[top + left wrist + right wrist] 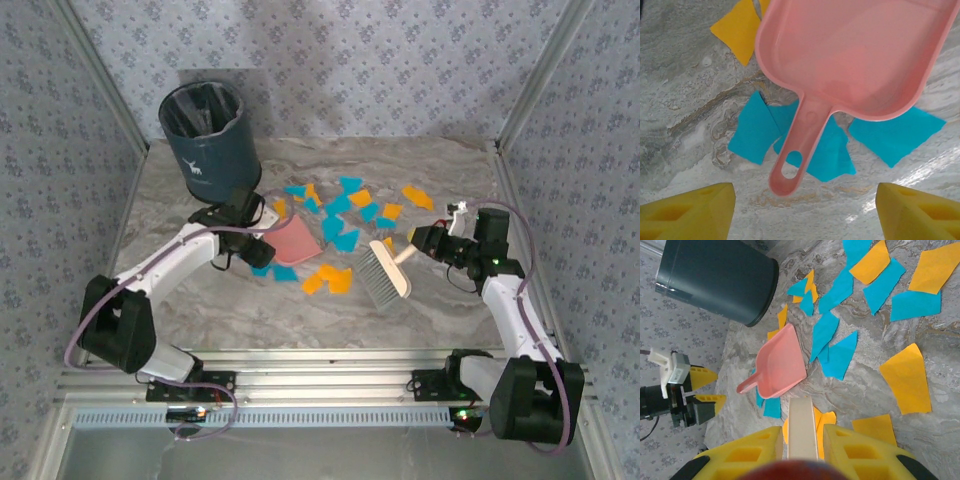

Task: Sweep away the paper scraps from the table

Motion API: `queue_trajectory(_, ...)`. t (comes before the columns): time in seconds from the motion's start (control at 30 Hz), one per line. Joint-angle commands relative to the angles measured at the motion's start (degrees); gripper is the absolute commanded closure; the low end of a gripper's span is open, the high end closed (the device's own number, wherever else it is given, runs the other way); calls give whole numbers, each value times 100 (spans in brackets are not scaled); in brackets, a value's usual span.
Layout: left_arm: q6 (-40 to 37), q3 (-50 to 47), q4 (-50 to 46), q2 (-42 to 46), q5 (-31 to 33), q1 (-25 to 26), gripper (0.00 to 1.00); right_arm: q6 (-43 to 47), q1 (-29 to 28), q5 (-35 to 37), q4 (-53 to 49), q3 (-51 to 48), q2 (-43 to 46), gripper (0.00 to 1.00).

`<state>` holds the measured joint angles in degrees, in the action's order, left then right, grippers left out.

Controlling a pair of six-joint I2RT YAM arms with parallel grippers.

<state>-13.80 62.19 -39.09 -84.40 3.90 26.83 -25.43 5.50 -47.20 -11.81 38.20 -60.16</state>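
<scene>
The space is enclosed on the far, left and right sides by blue-grey walls (380, 60) printed with a small repeated motif, joined at the corners by slanted aluminium posts (538, 75). A table (260, 320) with grey-beige marble veining is bounded at its near edge by ribbed aluminium rails (320, 365); soft, even light is cast over it

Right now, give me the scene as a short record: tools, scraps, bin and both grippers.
dustpan: pink, flat on the table, pan empty
brush: head to the right of the dustpan, among the scraps
paper scraps: turquoise and orange, spread over the table; some lie under the dustpan handle
bin: dark, upright, back left, behind the dustpan
left gripper: open, just short of the dustpan handle, holding nothing
right gripper: shut on the brush handle
</scene>
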Motion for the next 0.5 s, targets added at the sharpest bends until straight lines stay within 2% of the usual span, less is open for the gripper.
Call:
queue_trajectory(0.0, -548, 102, 214, -181, -71, -122, 26, 47, 47, -150, -62, 88, 152, 100)
queue_trajectory(0.3, -793, 192, 405, -708, -369, -319, 26, 53, 63, -114, -109, 31, 250, 100)
queue_trajectory(0.47, -878, 288, 442, -1100, -392, -336, 30, 31, 65, -123, -94, 33, 259, 100)
